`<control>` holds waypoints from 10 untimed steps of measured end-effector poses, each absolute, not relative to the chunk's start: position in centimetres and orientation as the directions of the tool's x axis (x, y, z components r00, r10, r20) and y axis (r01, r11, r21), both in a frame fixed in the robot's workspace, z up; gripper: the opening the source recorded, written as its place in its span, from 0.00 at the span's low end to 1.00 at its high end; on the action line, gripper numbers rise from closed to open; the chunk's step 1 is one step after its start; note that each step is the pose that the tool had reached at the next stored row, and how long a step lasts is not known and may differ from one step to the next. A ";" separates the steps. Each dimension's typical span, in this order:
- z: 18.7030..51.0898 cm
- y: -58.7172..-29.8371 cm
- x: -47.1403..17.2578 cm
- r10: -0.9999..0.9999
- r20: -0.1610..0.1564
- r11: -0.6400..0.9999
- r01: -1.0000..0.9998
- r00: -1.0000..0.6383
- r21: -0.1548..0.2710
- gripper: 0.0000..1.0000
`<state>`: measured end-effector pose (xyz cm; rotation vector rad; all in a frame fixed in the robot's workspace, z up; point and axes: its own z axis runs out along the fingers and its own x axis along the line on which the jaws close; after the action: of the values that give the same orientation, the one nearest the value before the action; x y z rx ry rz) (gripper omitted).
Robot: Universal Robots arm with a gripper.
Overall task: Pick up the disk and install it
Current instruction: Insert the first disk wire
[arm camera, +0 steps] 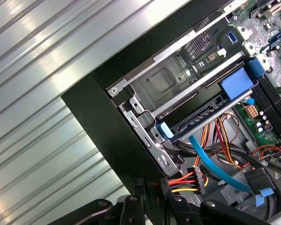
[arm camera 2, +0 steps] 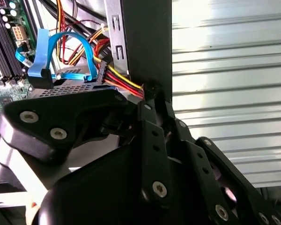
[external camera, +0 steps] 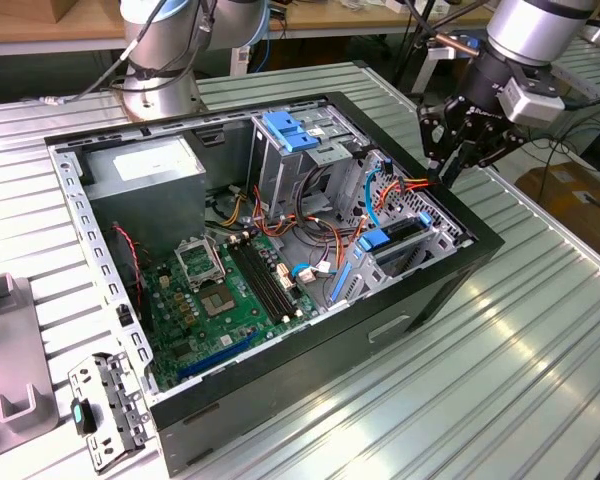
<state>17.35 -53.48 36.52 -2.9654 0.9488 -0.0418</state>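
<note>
Exterior view: one disk (external camera: 390,238), a flat dark slab in a bright blue plastic frame, lies in the metal bay by the wall of the one open black computer case (external camera: 420,300). One black gripper (external camera: 445,180) hangs near that wall, apart from the disk; whether it is spread or pressed together cannot be told. One thin light-blue cable (external camera: 372,195) curves beside the bay, over a ribbed metal table (external camera: 510,400).

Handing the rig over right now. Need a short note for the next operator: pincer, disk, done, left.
Pincer: low at the case corner on the exterior view's right, beside the red-yellow power leads. Open or shut unclear; the disk is not in it.
Disk: lying in the drive cage inside the case.
Done: pick and placement look finished.
Left: check that it is fully seated, which I can't tell from here.
</note>
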 end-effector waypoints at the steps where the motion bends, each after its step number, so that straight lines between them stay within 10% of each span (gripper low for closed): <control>1: 36.8 -53.5 17.3 -0.580 0.015 -0.814 -0.579 0.814 -0.038 0.24; 10: 37.3 -53.5 16.3 -0.580 0.014 -0.814 -0.579 0.814 -0.039 0.17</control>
<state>16.33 -53.48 37.27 -2.9613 0.9467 -0.0395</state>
